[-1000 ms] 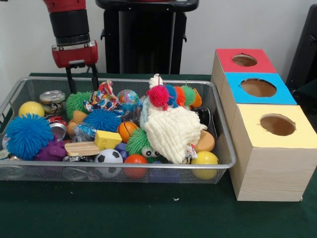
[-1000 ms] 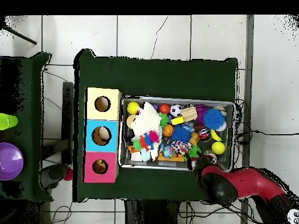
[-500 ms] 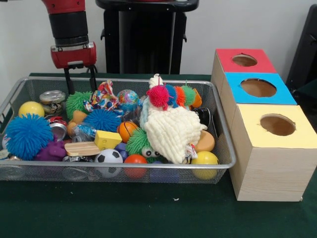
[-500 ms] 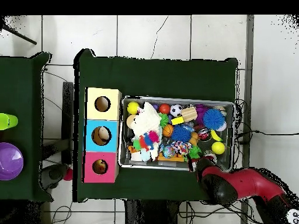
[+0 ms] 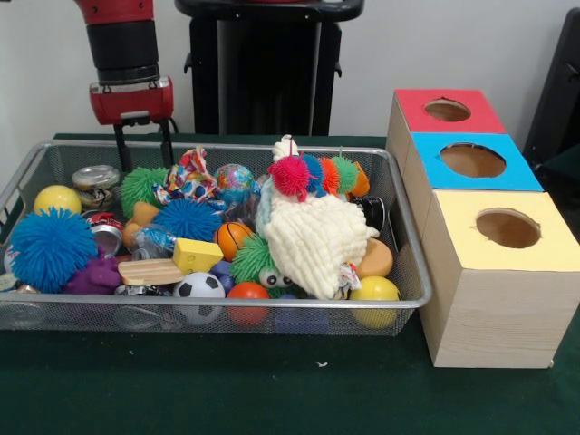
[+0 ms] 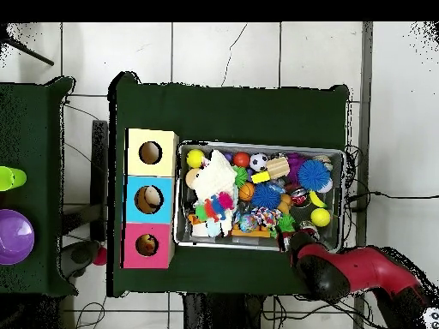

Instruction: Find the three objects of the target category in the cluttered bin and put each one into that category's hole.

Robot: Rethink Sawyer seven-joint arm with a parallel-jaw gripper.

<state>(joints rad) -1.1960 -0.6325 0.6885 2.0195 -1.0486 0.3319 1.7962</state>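
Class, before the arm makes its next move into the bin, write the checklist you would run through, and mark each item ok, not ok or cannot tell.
1. Gripper empty and open, fingers apart: ok.
2. Gripper above the wire bin's far rim, touching nothing: ok.
3. Red hole, blue hole and yellow hole unobstructed: ok.
4. Target category known: cannot tell.
5. Objects free to lift singly: not ok, the white woolly toy lies over its neighbours.
6. Green spiky ball below the gripper reachable: ok.
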